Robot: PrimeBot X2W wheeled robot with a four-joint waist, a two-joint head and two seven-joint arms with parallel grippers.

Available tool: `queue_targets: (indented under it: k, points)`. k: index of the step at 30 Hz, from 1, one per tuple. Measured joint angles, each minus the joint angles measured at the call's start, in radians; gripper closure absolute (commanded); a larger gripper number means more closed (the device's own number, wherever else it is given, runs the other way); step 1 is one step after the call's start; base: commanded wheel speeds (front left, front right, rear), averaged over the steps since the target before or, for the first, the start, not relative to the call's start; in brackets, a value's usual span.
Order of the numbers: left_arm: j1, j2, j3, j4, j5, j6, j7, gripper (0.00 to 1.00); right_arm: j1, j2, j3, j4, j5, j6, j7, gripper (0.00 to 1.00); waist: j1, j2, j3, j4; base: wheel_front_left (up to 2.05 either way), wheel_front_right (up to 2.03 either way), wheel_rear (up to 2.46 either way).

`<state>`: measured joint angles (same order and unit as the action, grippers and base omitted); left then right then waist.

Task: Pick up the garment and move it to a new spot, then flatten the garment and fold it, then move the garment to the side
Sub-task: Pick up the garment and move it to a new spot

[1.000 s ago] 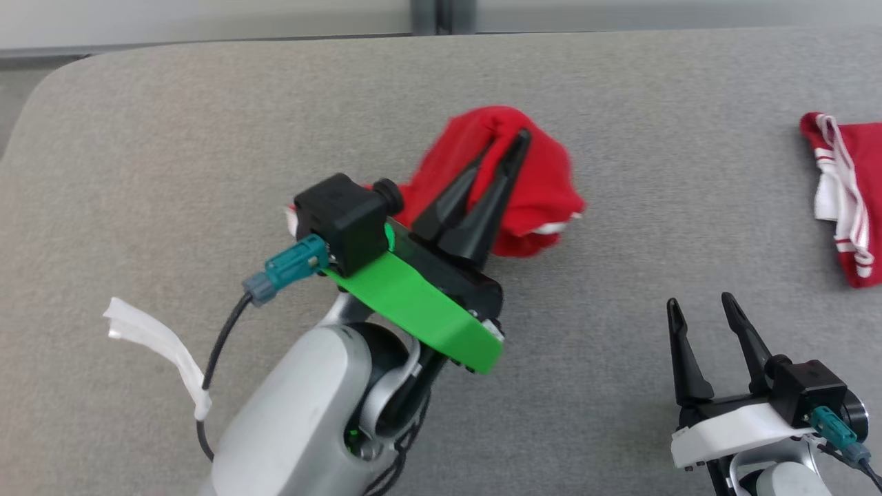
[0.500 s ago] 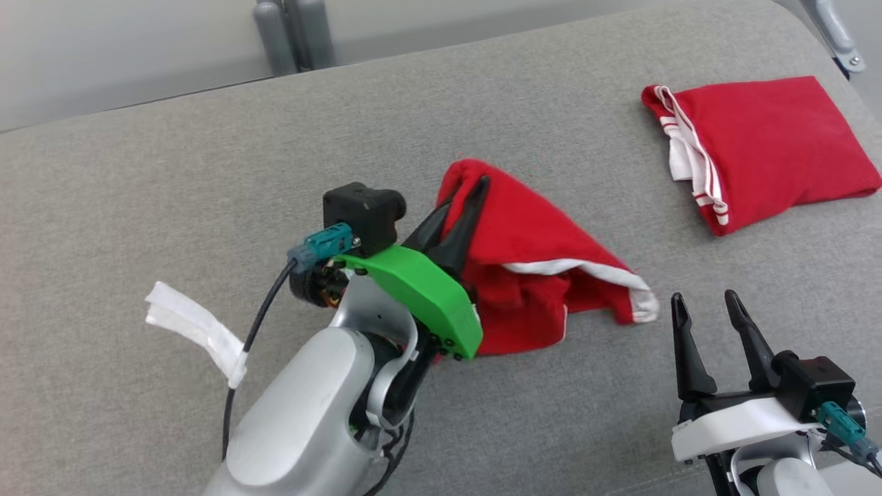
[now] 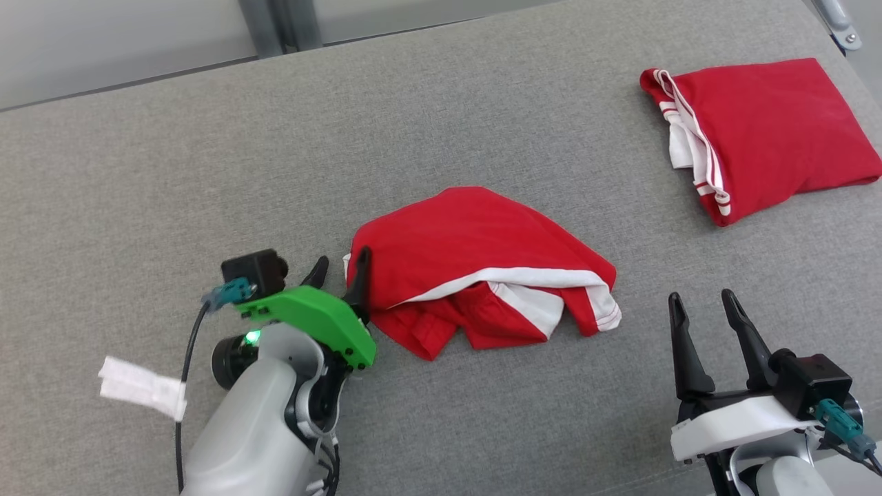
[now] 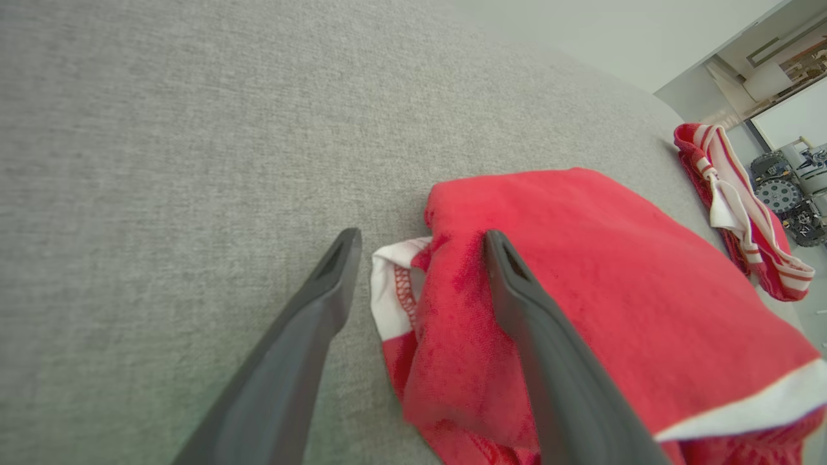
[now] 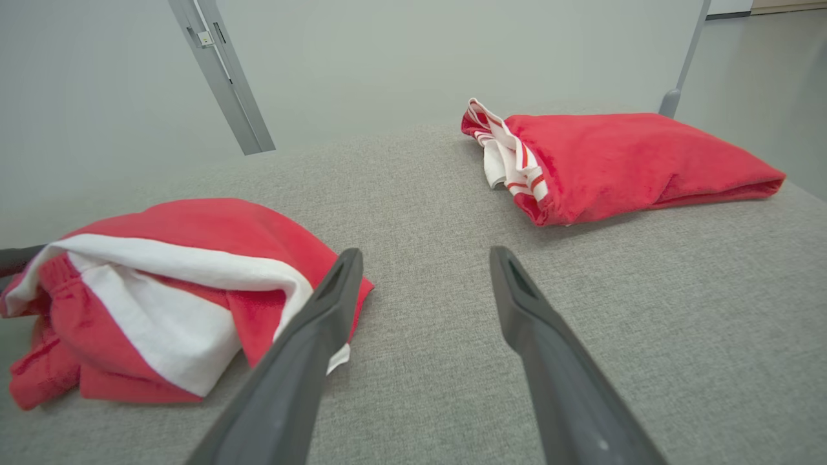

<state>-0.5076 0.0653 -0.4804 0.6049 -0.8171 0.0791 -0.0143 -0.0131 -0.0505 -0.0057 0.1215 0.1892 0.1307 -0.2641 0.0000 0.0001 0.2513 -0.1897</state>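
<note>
The garment (image 3: 475, 241), red with white trim, lies in a crumpled heap in the middle of the grey padded surface (image 3: 207, 172). My left gripper (image 3: 340, 266) stands open at the heap's left edge. In the left wrist view the garment (image 4: 614, 258) has its white-hemmed corner between the spread fingers of the left gripper (image 4: 421, 237), and the right finger rests over the cloth. My right gripper (image 3: 701, 300) is open and holds nothing, near the front right, a short way off the heap's right end. In the right wrist view the right gripper (image 5: 426, 253) has the garment (image 5: 194, 226) to its left.
A second red garment (image 3: 772, 124) with white striped trim lies folded at the back right, also in the right wrist view (image 5: 633, 155). A white tape tag (image 3: 141, 389) hangs from the left arm's cable. A grey metal post (image 3: 275, 24) stands behind the surface's far edge.
My left gripper has opened and let go of the garment, which now lies spread lower on the surface. The left arm has come down and back. The head camera has also shifted.
</note>
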Motion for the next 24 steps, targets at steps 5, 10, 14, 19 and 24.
queue_targets:
  k: [5, 10, 14, 19, 24]
  points:
    - [0.111, 0.026, 0.056, -0.047, -0.024, -0.04, -0.166, 0.0, 0.03, 0.0, -0.016, 0.003, -0.007, 0.0, 0.0, 0.0, 0.0, 0.0, -0.025, 0.026, 0.0, 0.0, 0.0]
    - [0.271, 0.074, 0.099, -0.194, 0.072, -0.036, -0.244, 0.0, 0.069, 0.001, -0.055, -0.016, -0.026, 0.0, 0.0, 0.0, 0.0, 0.0, -0.061, 0.063, 0.0, 0.0, 0.0]
    - [0.427, 0.063, 0.213, -0.393, 0.214, -0.026, -0.248, 0.0, 0.099, 0.002, -0.069, -0.054, -0.084, 0.0, 0.0, 0.0, -0.0001, 0.0, -0.101, 0.099, 0.0, 0.0, 0.0]
    - [0.613, 0.036, 0.325, -0.513, 0.395, -0.058, -0.248, 0.0, 0.153, 0.001, -0.083, -0.091, -0.126, 0.0, 0.0, 0.0, 0.0, 0.0, -0.167, 0.141, 0.0, 0.0, 0.0]
    - [0.715, 0.014, 0.42, -0.563, 0.517, -0.096, -0.248, 0.0, 0.177, 0.0, -0.096, -0.109, -0.139, 0.0, 0.0, 0.0, -0.0001, 0.0, -0.225, 0.18, 0.0, 0.0, 0.0]
